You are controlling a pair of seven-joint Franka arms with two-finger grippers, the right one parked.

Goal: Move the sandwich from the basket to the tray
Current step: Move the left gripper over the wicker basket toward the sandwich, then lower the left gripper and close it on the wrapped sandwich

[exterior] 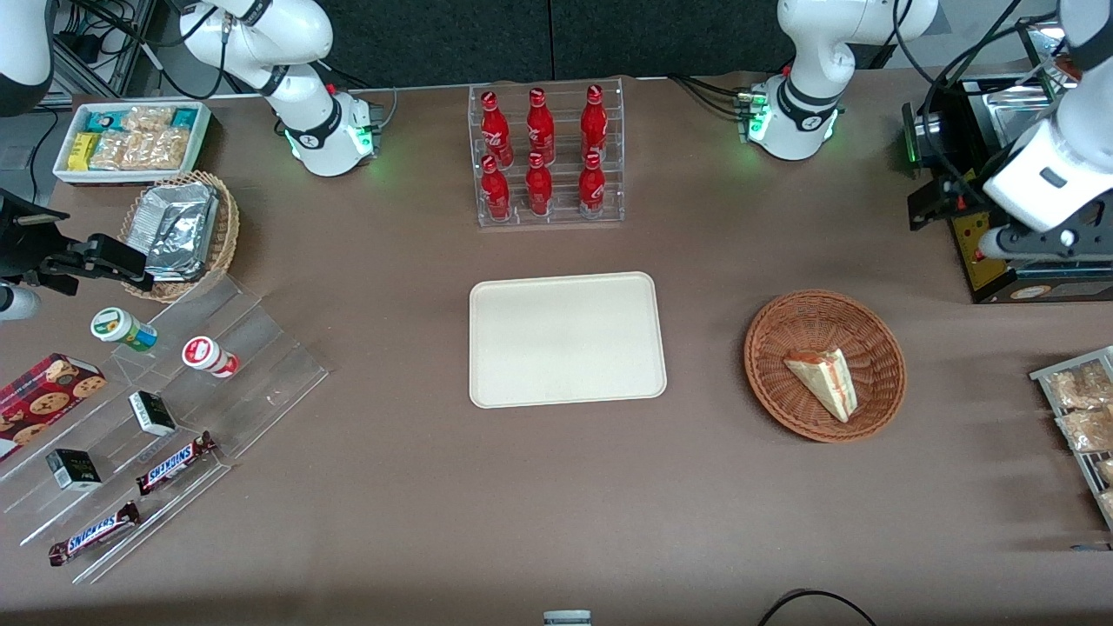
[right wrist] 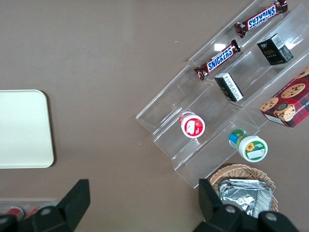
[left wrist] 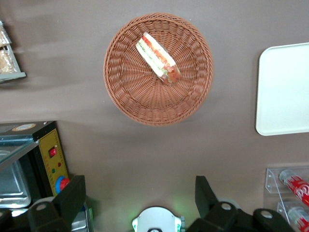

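Brown table [exterior: 391, 487], dark wall panels [exterior: 556, 35], even overhead light

White glossy arms, black cables, green-lit bases

the gripper [left wrist: 140, 200] hangs high above the table [exterior: 556, 487], fingers [left wrist: 72, 195] spread wide, near the black appliance [exterior: 974, 200] at the working arm's end. bare tabletop lies directly under it. the basket [exterior: 774, 382] stands alone on the table, open from above, with free surface all round its rim. the sandwich [exterior: 824, 381] lies inside, clear of the woven wall on its upper faces. between basket and tray [exterior: 567, 339] runs an unobstructed strip of table. the tray surface is bare. the rack of red bottles [exterior: 546, 156] stands farther from the front camera than the tray, well apart. a wire shelf of snack bags [exterior: 1078, 409] sits near the basket toward the working arm's end.
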